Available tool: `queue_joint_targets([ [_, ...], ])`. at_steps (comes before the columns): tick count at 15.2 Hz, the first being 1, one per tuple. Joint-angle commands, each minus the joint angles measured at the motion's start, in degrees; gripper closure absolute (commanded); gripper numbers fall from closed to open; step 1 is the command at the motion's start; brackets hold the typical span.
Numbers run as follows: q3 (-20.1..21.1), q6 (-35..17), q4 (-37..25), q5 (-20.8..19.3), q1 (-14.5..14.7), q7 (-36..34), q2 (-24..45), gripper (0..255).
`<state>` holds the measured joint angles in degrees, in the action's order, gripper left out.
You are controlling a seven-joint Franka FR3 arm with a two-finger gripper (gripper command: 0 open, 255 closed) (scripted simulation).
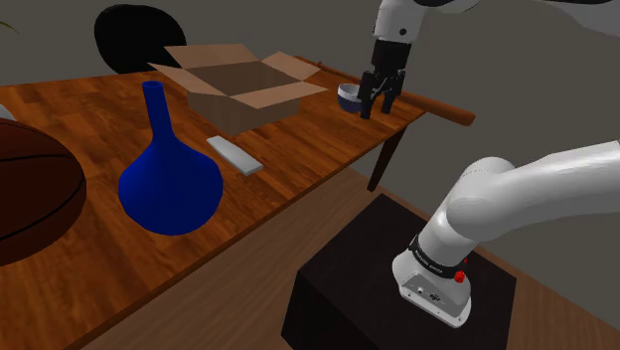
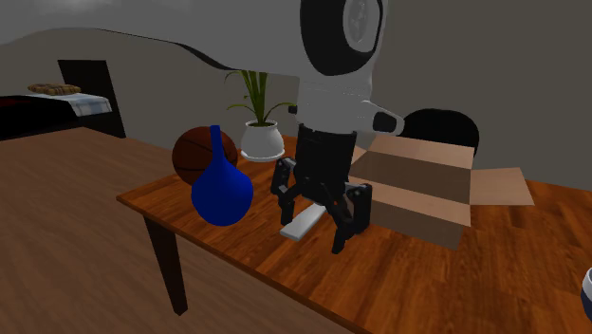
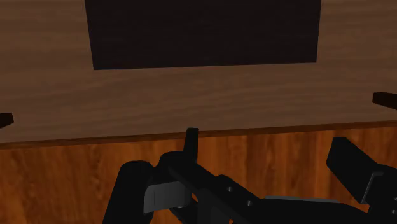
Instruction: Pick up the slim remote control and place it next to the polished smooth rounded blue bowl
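Note:
The slim remote (image 1: 234, 155) is a pale grey slab lying flat on the wooden table (image 1: 298, 149), between a large blue vase (image 1: 167, 177) and an open cardboard box (image 1: 241, 85). The small rounded blue bowl (image 1: 349, 96) stands near the table's corner at the shoulder view's right. My gripper (image 1: 379, 106) hangs open right beside the bowl, well apart from the remote, with nothing between its fingers. In the second exterior view the gripper (image 2: 311, 232) is in the foreground, the remote (image 2: 304, 223) shows behind it, and the bowl (image 2: 586, 296) is cut by the right edge.
A basketball (image 1: 25, 194) sits at the table's left end beyond the vase. A potted plant (image 2: 261, 138) stands behind the ball, and a black chair (image 1: 139, 35) behind the box. The wrist view looks over the table edge (image 3: 76, 137) at the floor and the black stand (image 3: 203, 32).

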<state>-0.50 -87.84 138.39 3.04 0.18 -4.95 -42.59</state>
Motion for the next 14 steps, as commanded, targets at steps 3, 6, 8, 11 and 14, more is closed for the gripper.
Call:
queue_joint_targets([
  [3,1.19,-3.61,-0.13,0.7,0.61,-0.81,3.2,0],
  [6,2.93,-8.81,-0.92,1.5,1.43,-2.02,8.38,0],
  [8,4.07,-12.08,-1.84,1.87,1.91,-2.82,12.03,0],
  [11,5.72,-16.66,-3.79,2.1,2.53,-4.09,17.77,0],
  [14,7.28,-20.75,-6.42,1.91,3.07,-5.47,23.71,0],
])
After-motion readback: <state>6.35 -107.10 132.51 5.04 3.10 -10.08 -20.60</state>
